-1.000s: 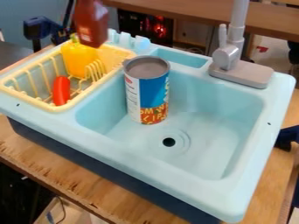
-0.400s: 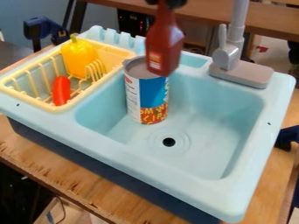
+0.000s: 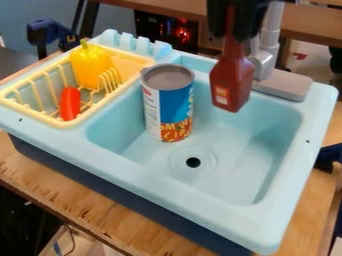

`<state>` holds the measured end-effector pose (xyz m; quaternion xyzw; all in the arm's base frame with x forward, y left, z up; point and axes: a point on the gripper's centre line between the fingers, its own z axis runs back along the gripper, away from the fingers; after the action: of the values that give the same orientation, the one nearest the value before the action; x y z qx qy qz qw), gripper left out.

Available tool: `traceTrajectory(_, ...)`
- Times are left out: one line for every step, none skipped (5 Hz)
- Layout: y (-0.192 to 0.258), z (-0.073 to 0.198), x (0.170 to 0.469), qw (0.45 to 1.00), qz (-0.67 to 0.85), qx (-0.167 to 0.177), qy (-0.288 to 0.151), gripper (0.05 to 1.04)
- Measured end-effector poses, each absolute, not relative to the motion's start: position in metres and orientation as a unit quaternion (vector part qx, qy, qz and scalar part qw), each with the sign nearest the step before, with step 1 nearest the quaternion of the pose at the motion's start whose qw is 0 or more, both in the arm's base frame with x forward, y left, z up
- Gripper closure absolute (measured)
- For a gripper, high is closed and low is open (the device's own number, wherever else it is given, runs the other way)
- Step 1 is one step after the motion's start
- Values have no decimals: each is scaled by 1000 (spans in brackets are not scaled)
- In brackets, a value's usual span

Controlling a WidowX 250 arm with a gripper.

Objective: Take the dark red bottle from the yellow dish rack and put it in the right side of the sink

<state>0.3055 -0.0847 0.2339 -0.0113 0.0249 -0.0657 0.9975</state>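
The black gripper (image 3: 235, 20) is at the top edge, right of centre, shut on the neck of a dark red sauce bottle (image 3: 231, 80). Upright, the bottle hangs over the back right part of the light blue sink (image 3: 267, 150), in front of the faucet. A tall can (image 3: 167, 102) with a blue, white and orange label stands in the sink's back left part, apart from the bottle. The yellow drying rack (image 3: 77, 122) holds a yellow bell pepper (image 3: 91, 66) and a red-orange sausage-shaped piece (image 3: 69, 103).
A grey faucet (image 3: 284, 84) rises behind the bottle, partly hidden by it. Light blue prongs (image 3: 137, 45) line the sink's back left edge. Around the sink lies a wooden tabletop (image 3: 87, 200), with a dark blue clamp (image 3: 327, 156) at its right.
From the upper left, the bottle has moved right in front of the can and then past it, also lower. The gripper has come into view above it. Can and rack contents stay put.
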Motion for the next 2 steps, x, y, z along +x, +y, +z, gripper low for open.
traceTrajectory(-96, 202, 323, 994, -94, -28, 57, 744)
traceTrajectory(-102, 192, 336, 991, -115, -37, 59, 744)
